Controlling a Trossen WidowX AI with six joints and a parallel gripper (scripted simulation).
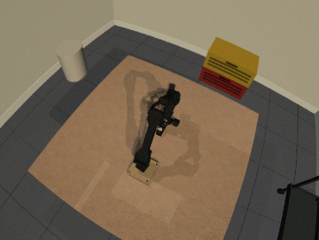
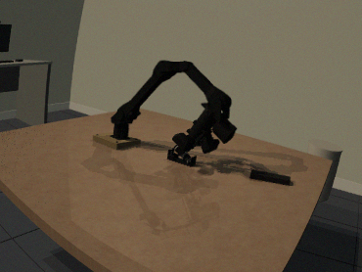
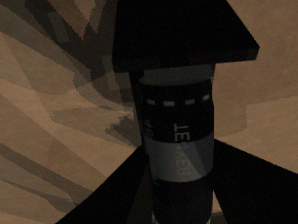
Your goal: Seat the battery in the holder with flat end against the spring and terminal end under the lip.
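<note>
My gripper (image 2: 183,153) (image 3: 177,151) is shut on the battery (image 3: 175,115), with one dark finger on each side. The battery is dark with a grey band and a row of pale dashes. The black holder (image 1: 159,133) (image 2: 191,160) stands on the table beneath the gripper. In the wrist view a wide black piece, apparently an end part of the holder (image 3: 185,37), covers the battery's upper end. The spring is not visible there. A pale rim shows at the battery's lower end. Whether the battery lies flat, and how its terminal end meets the lip, cannot be told.
A separate black block (image 1: 172,86) (image 2: 270,177) lies on the wooden table (image 1: 215,173) (image 2: 122,215), beyond the arm. The arm's base plate (image 1: 148,177) (image 2: 116,142) stands at the other side. A yellow and red cabinet (image 1: 234,56) and a pale cylinder (image 1: 72,62) stand off the table.
</note>
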